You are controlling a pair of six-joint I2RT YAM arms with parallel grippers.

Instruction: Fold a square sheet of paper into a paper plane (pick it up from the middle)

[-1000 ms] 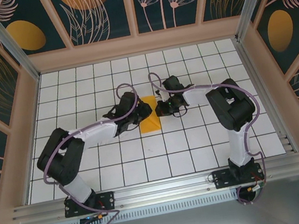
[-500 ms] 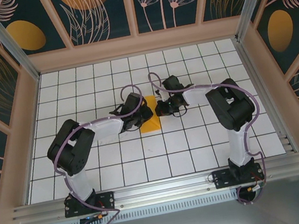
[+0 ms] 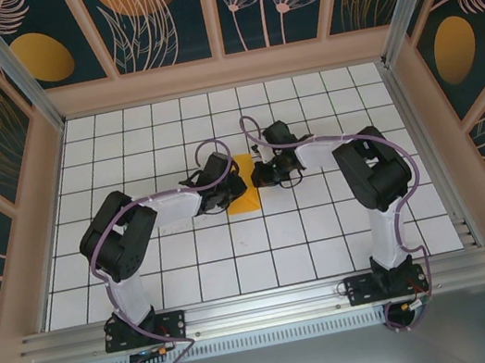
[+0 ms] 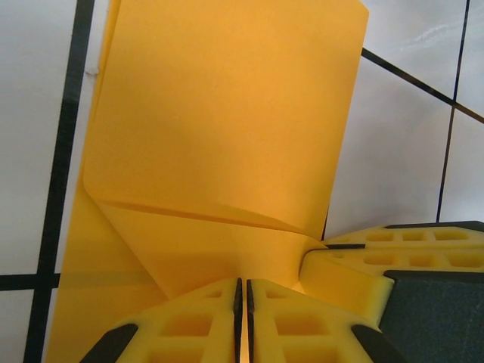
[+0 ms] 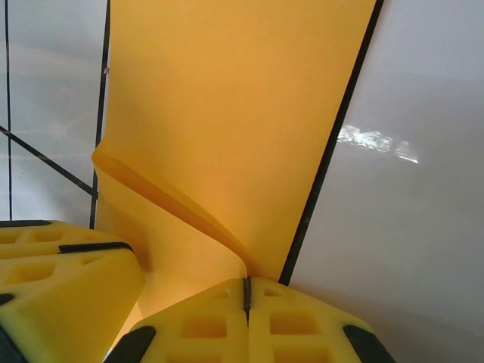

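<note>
Nearest the bases, the left arm point(image 3: 125, 235) has drawn its elbow in from the table's left side over the last second, while the right arm point(image 3: 373, 173) has kept its pose. Further out, at mid-table point(image 3: 328, 241), the left gripper point(image 3: 236, 185) has edged rightward over the paper point(image 3: 247, 197), so less orange shows beside it than before. The right gripper point(image 3: 259, 177) holds at the paper's other side, the two nearly touching. That shift looks like a flap being carried or pressed toward the centre line. The paper is a folded strip rather than a dart, so the plane seems to be at an early crease. From above, the fingers are hidden under the wrists. The left wrist view shows its pads slightly apart at a raised, creased flap point(image 4: 204, 227), with the right gripper's pad just beside them. The right wrist view shows its own pads closed on a curled edge point(image 5: 174, 204) and the rest of the paper lying flat beyond, on the tiles.
</note>
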